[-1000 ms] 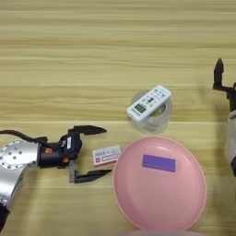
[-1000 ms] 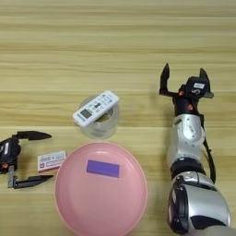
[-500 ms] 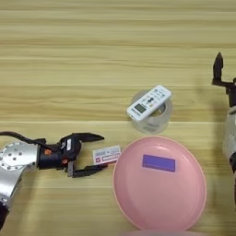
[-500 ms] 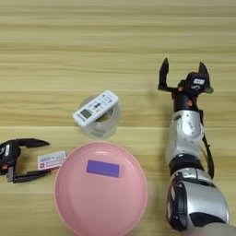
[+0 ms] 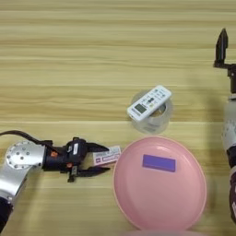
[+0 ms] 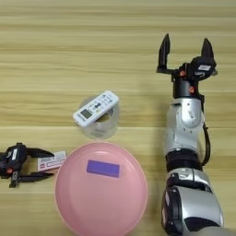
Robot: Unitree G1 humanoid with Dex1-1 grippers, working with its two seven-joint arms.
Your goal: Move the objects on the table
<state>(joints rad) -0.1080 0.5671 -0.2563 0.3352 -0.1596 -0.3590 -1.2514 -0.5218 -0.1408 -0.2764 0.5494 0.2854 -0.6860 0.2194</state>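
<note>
Left eye view. Table [image 5: 69, 55] of pale planks. The left gripper [image 5: 105, 160] lies low at the near left, arm reaching in from the left edge. Its two black fingers are spread, one on each side of the left end of the white-and-red packet [image 5: 106, 156]; whether they press it cannot be told. The packet lies flat on the wood, just beside the left rim of the pink plate [image 5: 138, 203]. A purple rectangular card [image 5: 159, 163] lies inside the plate. The white remote [image 5: 149, 103] rests tilted across the top of a clear round container [image 5: 156, 122], just beyond the plate. Only one finger of the right gripper shows at the far right edge.

Right eye view. The right gripper [image 6: 183, 50] points away from the robot at the far right, fingers wide apart, nothing between them, well apart from remote [image 6: 95, 108] and plate [image 6: 69, 209]. The left gripper [image 6: 42, 163] shows at the left edge, fingers parted around the packet [image 6: 51, 161].
</note>
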